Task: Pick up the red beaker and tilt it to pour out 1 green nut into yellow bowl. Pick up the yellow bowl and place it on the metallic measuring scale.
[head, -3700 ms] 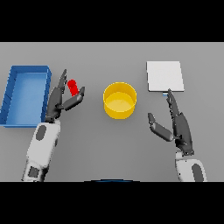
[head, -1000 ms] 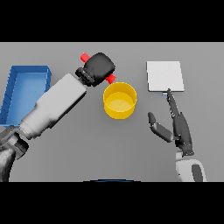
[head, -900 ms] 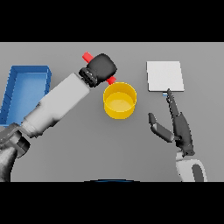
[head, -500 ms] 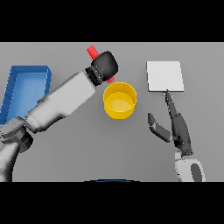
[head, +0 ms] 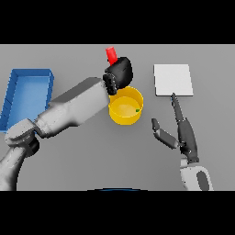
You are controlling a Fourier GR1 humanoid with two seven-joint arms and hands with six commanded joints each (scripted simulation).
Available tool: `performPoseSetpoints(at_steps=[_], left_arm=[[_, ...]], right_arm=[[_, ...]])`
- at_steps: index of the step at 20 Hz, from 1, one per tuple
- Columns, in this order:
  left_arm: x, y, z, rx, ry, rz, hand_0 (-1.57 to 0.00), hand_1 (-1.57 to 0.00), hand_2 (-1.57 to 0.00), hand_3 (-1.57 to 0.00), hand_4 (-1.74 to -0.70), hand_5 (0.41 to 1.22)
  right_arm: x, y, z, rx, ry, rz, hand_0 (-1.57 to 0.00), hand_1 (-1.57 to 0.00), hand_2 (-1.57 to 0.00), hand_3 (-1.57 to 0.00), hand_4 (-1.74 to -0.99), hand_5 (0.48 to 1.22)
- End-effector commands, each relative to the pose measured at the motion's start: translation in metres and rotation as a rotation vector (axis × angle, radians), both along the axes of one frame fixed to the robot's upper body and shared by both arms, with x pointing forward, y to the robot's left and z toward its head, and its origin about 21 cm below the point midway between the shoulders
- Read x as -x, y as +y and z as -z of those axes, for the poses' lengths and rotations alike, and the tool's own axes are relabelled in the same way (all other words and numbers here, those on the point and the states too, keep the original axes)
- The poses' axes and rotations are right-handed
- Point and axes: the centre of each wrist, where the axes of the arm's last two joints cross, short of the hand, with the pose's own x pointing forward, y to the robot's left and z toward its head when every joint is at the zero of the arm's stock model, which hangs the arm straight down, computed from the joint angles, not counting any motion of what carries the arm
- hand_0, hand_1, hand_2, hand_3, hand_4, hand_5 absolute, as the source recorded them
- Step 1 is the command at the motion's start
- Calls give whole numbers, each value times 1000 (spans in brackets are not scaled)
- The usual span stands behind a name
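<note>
Head view, looking down on the grey table (head: 82, 165): fingers of the left hand (head: 119, 74) are curled round the red beaker (head: 111, 54), of which only the far end shows, projecting beyond the dark hand towards the far side of the scene; the rest of the beaker is hidden inside the grasp, so its exact tilt cannot be told; the hand is held above the far-left rim of the yellow bowl (head: 120, 117), overlapping that rim in the view; the white and grey left arm (head: 73, 110) runs from the hand down to the near left; the bowl stands on the table near the centre, and a small green nut (head: 137, 110) lies inside it against the right wall; to the right and nearer, the right hand (head: 182, 133) sits well apart from the bowl, its fingers straight and pointing towards the far side, the thumb spread out to the left, holding nothing; just beyond its fingertips lies the metallic measuring scale (head: 173, 79), a pale square plate flat on the table at the far right; at the far left of the table stands a blue tray (head: 11, 92), partly covered by the left arm.
</note>
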Motion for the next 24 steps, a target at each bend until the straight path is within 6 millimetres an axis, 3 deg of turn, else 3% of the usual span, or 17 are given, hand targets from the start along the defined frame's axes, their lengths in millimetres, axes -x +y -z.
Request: performPoseSetpoints(at_steps=[1, 7, 9, 12, 14, 16, 20, 24], left_arm=[[0, -2, 0, -43, -15, 14, -1571, -1571, -1571, -1571, -1733, 1221], [1, -25, -3, -191, -75, 60, -1571, -1571, -1571, -1571, -1728, 1221], [-6, -24, -18, -181, -81, 77, -1571, -1571, -1571, -1571, -1729, 1221], [-18, -25, -56, -131, -128, 37, -1571, -1571, -1571, -1571, -1725, 1221], [-31, -12, -84, -59, -131, -7, -1571, -1571, -1571, -1571, -1728, 1221], [-41, -3, -111, 31, -149, -81, -1571, -1571, -1571, -1023, -1733, 1221], [-62, 37, -161, 326, -106, -268, -1571, -1571, -1571, -1346, -1731, 1221], [-78, 102, -184, 681, -83, -497, -1571, -1571, -1571, -1444, -1737, 1221]], right_arm=[[-1, 2, 2, 1, 8, -1, 1, 1, 1, 1, -1073, 675], [1, -3, -5, 12, -10, 9, 1, 1, 1, 1, -1041, 683], [3, -4, -5, 10, -15, 4, 1, 1, 1, 1, -1027, 686], [0, 2, -3, 16, -3, 9, 1, 1, 1, 1, -1030, 683], [-3, 0, -4, 25, -6, 14, 1, 1, 1, 1, -1023, 682], [-3, 1, -3, 23, -9, 12, 1, 1, 1, 1, -1028, 680], [-2, 0, -4, 11, -25, 2, 1, 1, 1, 1, -996, 681], [-7, 0, -1, -4, -11, -6, 1, 1, 1, 1, -1004, 668]])
